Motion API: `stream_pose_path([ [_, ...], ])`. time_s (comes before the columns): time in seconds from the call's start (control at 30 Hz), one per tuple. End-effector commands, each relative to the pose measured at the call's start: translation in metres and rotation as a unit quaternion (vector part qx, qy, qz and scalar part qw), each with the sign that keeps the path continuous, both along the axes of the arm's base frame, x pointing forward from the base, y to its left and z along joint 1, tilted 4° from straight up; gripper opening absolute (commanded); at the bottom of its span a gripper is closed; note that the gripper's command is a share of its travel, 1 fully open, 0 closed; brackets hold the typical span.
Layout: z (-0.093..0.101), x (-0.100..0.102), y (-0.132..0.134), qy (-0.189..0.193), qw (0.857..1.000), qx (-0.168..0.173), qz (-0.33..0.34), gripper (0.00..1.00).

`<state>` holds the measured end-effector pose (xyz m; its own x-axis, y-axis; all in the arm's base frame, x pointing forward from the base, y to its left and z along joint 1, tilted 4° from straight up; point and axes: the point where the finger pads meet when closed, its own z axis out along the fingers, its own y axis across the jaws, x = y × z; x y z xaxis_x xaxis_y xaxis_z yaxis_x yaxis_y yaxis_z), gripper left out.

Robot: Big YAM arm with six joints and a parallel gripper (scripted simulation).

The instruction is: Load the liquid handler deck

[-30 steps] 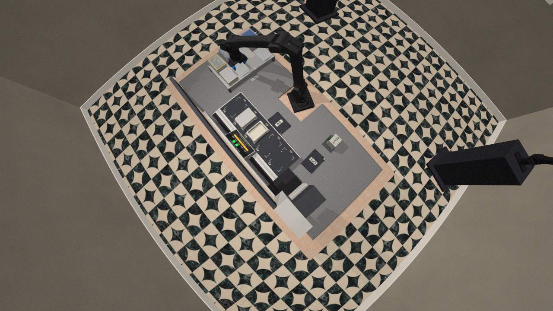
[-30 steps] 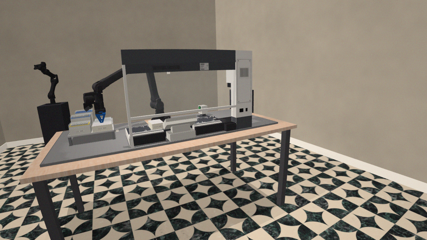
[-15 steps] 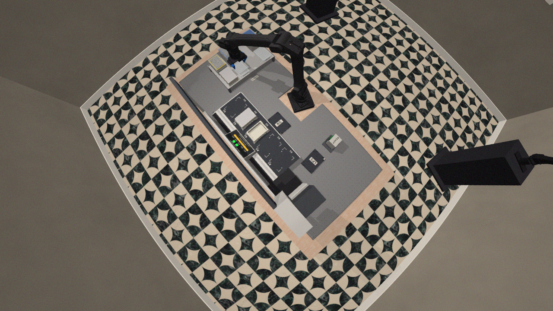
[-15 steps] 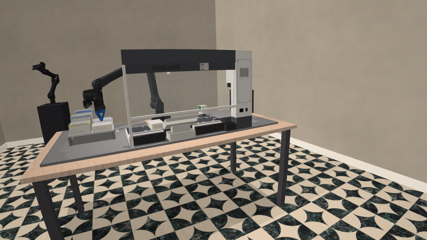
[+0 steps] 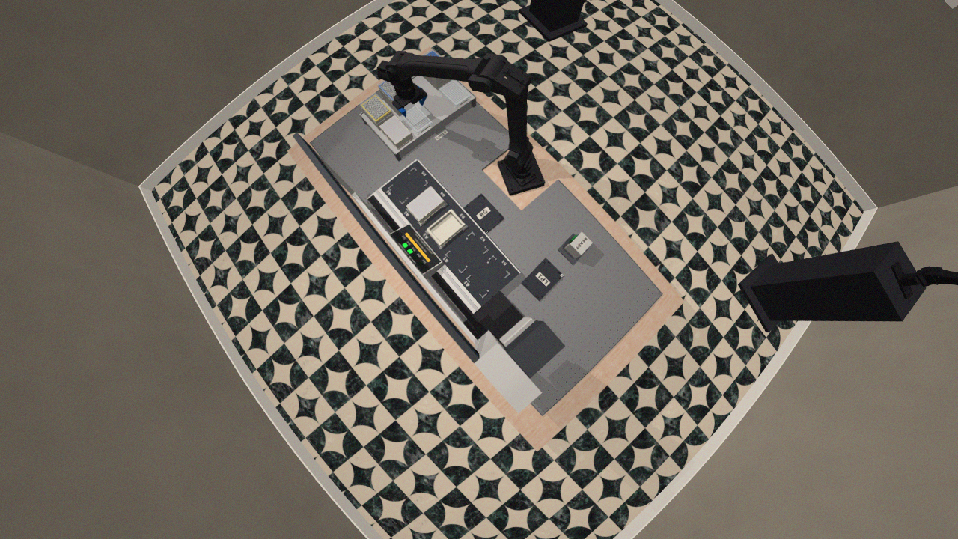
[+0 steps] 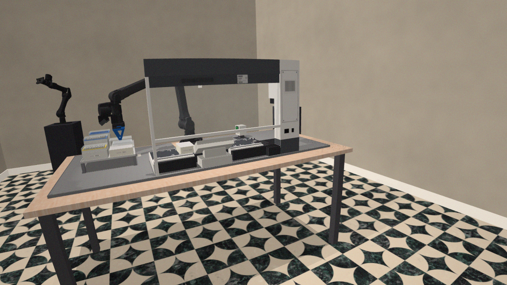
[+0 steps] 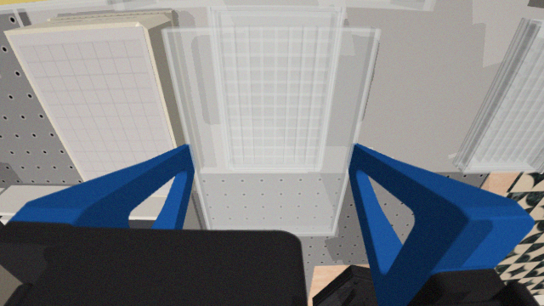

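Note:
My gripper (image 7: 271,153) hangs over the SHELF (image 5: 425,106) and is shut on a clear plate lid (image 7: 272,127), held by its long sides. The lid is lifted off the sample plate (image 7: 274,89), which shows through it, smaller and lower, flat on the shelf. The gripper also shows in the top view (image 5: 402,107) and the exterior view (image 6: 119,136). On the deck a white sealed block (image 5: 426,203) and a cream open reservoir (image 5: 447,226) lie side by side. The position beside the reservoir (image 5: 471,249) is empty. Lid park LP1 (image 5: 545,276) is empty.
A sealed block with a beige rim (image 7: 91,98) stands left of the plate, another clear lidded plate (image 7: 506,123) to its right. Tip racks (image 6: 94,143) stand on the shelf. The regrip nest RG (image 5: 485,216) and the READY key (image 5: 577,245) lie past the arm's base (image 5: 519,175).

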<state>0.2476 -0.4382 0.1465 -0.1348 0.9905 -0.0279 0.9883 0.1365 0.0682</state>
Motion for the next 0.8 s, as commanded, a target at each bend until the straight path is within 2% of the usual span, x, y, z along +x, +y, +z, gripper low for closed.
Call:
stream_pose_path([
  [0.0, 0.047, 0.002, -0.019, -0.022, 0.999, -0.04, -0.002, 0.0],
  [0.1, 0.046, 0.001, -0.02, -0.019, 0.999, -0.035, -0.003, 0.0],
  [0.23, 0.059, 0.0, -0.018, -0.022, 0.999, -0.04, -0.003, 0.0],
  [0.33, 0.059, 0.0, -0.018, -0.021, 0.999, -0.038, -0.003, 0.0],
  [0.37, 0.042, -0.001, -0.017, -0.011, 1.0, -0.021, -0.003, 0.0],
  [0.5, 0.068, -0.001, -0.018, -0.021, 0.999, -0.039, -0.003, 0.0],
  [0.6, 0.074, -0.001, -0.017, -0.022, 0.999, -0.041, -0.003, 0.0],
  [0.7, 0.073, -0.001, -0.017, -0.019, 0.999, -0.035, -0.003, 0.0],
  [0.77, 0.081, -0.002, -0.016, -0.021, 0.999, -0.039, -0.003, 0.0],
])
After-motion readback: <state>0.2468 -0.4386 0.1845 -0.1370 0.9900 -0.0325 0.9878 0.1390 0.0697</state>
